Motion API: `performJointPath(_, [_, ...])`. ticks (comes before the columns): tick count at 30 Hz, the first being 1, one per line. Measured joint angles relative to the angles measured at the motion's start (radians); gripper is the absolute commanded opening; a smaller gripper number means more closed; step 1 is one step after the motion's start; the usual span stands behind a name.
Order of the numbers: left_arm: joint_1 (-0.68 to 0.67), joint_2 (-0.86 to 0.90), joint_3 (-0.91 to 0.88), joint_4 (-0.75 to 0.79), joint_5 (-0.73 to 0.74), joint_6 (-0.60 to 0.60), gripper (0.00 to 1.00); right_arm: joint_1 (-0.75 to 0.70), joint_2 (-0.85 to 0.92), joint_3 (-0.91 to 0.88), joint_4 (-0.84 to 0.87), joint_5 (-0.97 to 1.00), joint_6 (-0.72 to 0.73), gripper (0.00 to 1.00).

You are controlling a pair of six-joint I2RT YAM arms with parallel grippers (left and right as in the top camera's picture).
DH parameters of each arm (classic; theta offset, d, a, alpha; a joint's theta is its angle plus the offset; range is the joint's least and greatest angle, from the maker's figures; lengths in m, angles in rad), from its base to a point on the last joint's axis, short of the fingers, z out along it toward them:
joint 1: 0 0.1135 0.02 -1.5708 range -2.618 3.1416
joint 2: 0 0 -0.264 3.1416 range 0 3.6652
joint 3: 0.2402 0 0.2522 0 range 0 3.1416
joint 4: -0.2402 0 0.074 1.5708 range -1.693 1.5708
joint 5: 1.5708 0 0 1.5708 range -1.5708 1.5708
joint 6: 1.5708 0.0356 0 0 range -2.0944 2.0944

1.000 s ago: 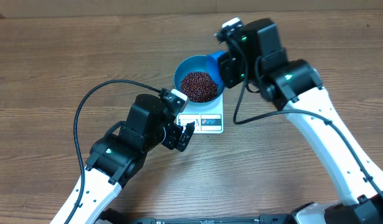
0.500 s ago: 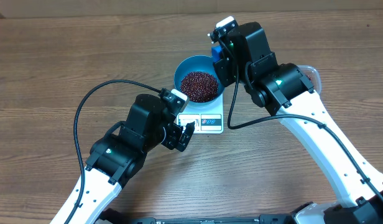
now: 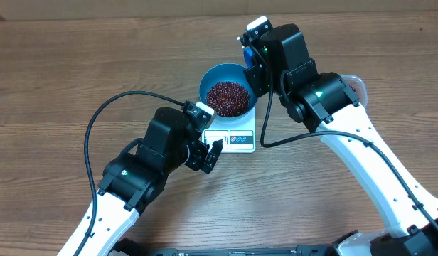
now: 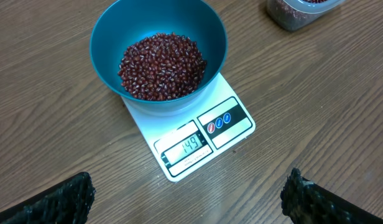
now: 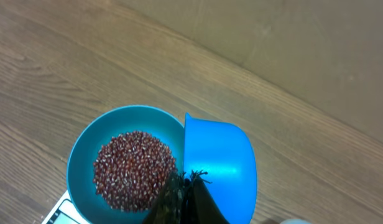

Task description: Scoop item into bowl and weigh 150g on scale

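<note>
Item: small dark red-brown beans [image 4: 161, 66] piled in round bright blue bowl [image 4: 110, 37].
Bowl: on flat white square scale [image 4: 179, 127] (display seems to read 149).
Left gripper [image 4: 188, 199]: jaws spread, empty.
Right gripper [image 5: 186, 182]: pinching blue plastic scoop [image 5: 222, 162] at bowl's rim.

Robot lab: two arms [image 3: 326, 96] at wooden table [image 3: 55, 78].

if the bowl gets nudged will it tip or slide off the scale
Likely slides rather than tips: the bowl is wide, weighted low by beans. It overhangs the scale, so a hard shove might carry it off.
</note>
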Motion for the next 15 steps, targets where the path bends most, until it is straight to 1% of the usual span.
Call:
performJointPath(4, [0.0, 0.0, 0.0, 0.0, 0.0, 0.0, 0.99, 0.002, 0.0, 0.0, -0.017, 0.0, 0.0, 0.04])
performJointPath(9, [0.0, 0.0, 0.0, 0.0, 0.0, 0.0, 1.0, 0.003, 0.0, 0.0, 0.025, 0.001, -0.007, 0.04])
performJointPath(15, [0.0, 0.0, 0.0, 0.0, 0.0, 0.0, 1.0, 0.003, 0.0, 0.0, 0.023, 0.001, 0.0, 0.04])
